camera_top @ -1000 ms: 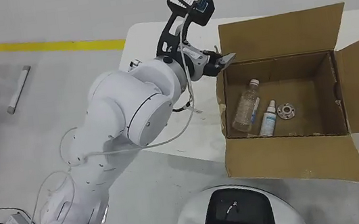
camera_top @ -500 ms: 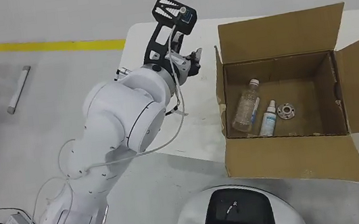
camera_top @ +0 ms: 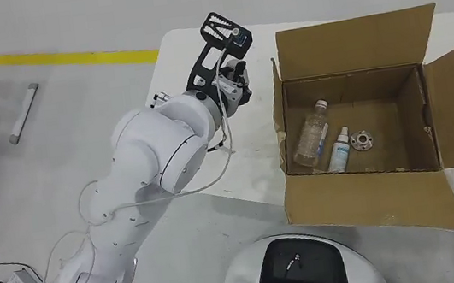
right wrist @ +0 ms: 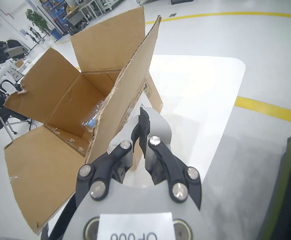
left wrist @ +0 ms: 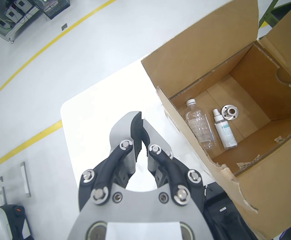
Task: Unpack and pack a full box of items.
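The left pincer (left wrist: pixel 141 118), closed and empty, hangs over the white desk (left wrist: pixel 91 118) beside the open cardboard box (left wrist: pixel 204 56); the right pincer (right wrist: pixel 141 113) is closed too. On the box floor lie a clear bottle (left wrist: pixel 200 127), a spray bottle (left wrist: pixel 224 130) and a metal flange (left wrist: pixel 225 111).

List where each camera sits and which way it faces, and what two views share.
Top view: above the arms, facing down at table and box; left arm shows.
Left wrist view: on that wrist, looking past the left gripper into the box.
Right wrist view: on that wrist, past the right gripper at the box's outer wall.
Shared: top and left wrist views show the bottle.
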Controlling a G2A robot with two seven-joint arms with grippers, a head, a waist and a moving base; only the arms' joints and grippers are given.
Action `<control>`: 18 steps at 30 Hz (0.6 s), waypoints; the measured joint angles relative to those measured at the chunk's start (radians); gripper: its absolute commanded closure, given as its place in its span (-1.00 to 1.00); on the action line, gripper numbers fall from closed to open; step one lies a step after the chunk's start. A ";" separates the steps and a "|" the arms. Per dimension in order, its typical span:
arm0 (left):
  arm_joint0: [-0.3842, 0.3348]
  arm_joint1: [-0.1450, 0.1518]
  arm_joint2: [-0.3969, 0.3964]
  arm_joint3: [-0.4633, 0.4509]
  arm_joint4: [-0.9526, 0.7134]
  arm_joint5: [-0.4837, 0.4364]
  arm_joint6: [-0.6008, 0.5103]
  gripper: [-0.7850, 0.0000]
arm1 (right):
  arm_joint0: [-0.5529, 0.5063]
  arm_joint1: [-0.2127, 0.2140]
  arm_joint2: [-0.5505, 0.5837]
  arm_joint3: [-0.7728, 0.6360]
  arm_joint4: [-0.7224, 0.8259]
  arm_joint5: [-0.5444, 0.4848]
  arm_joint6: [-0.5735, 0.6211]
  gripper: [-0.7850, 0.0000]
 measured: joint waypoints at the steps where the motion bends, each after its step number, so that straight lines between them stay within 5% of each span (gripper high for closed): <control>1: 0.010 0.002 -0.006 -0.003 -0.009 -0.020 -0.007 1.00 | 0.005 -0.002 -0.019 0.007 -0.013 -0.003 -0.023 1.00; 11: 0.150 0.016 -0.055 -0.069 -0.030 -0.084 -0.046 1.00 | 0.074 -0.016 -0.189 0.012 -0.029 -0.061 -0.128 1.00; 18: 0.163 0.014 -0.048 -0.061 -0.062 -0.103 -0.004 1.00 | 0.110 -0.022 -0.303 0.016 -0.045 -0.074 -0.068 1.00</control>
